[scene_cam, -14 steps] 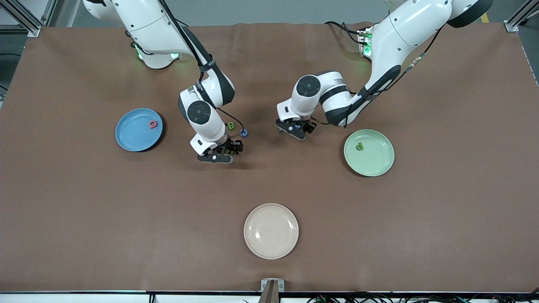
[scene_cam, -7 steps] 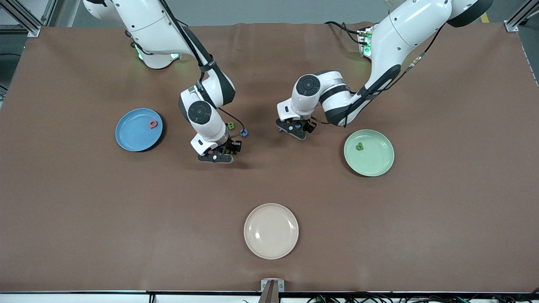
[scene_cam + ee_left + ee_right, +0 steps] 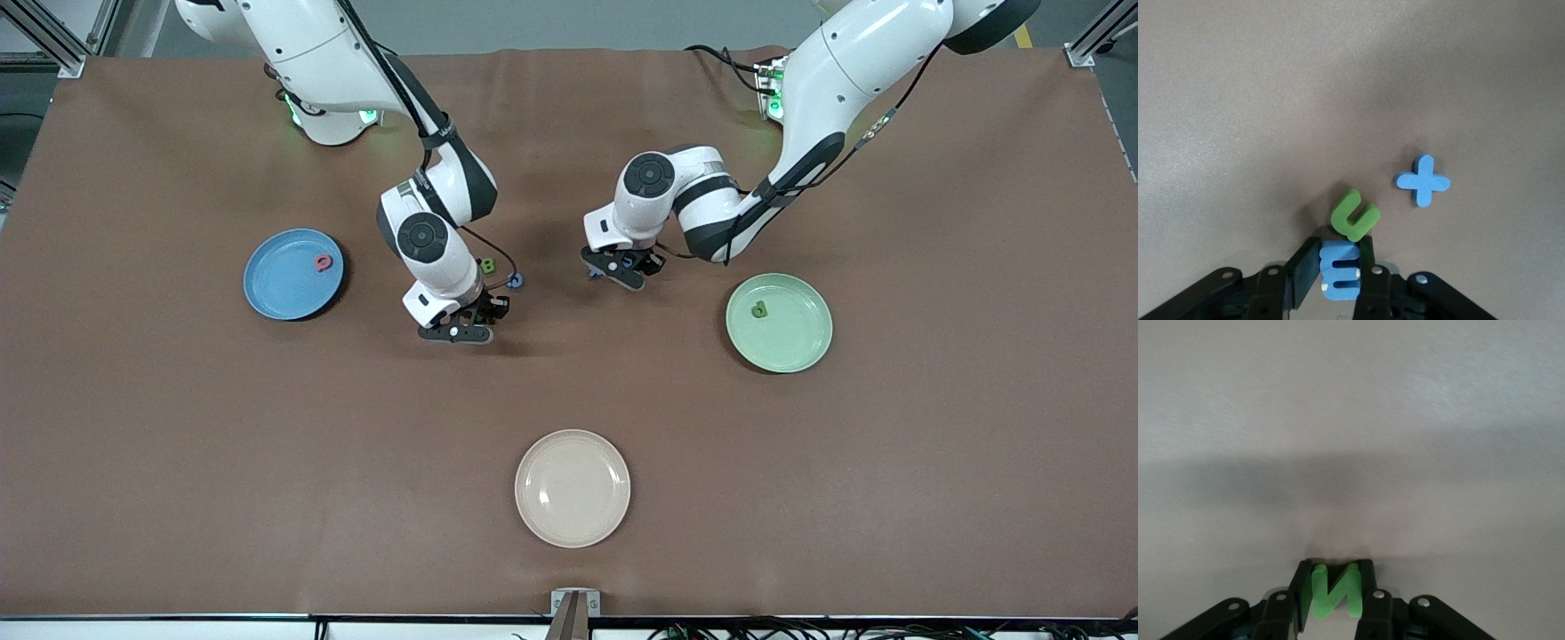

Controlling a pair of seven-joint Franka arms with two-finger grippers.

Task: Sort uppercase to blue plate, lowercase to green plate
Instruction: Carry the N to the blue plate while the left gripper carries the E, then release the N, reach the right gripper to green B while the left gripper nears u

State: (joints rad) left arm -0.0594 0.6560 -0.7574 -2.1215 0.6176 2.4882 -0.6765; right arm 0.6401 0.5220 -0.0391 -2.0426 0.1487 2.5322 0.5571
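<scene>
My left gripper [image 3: 1337,252] is shut on a blue lowercase m [image 3: 1340,272], low over the table between the plates [image 3: 620,269]. A small green lowercase letter [image 3: 1354,215] leans at the fingertips and a blue x [image 3: 1423,180] lies close by. My right gripper [image 3: 1335,569] is shut on a green uppercase N [image 3: 1335,590], low over the table [image 3: 462,327]. Beside it lie a green B [image 3: 487,266] and a blue G [image 3: 516,281]. The blue plate [image 3: 276,289] holds a pink Q [image 3: 323,262]. The green plate [image 3: 796,338] holds a green p [image 3: 759,309].
A cream plate [image 3: 573,488] stands nearer the front camera, midway along the table. The brown mat [image 3: 889,462] covers the whole tabletop. Both arms reach down close together at the table's middle.
Both grippers have closed: the left on the blue m, the right on the green N. The left hand has shifted slightly toward its base.
</scene>
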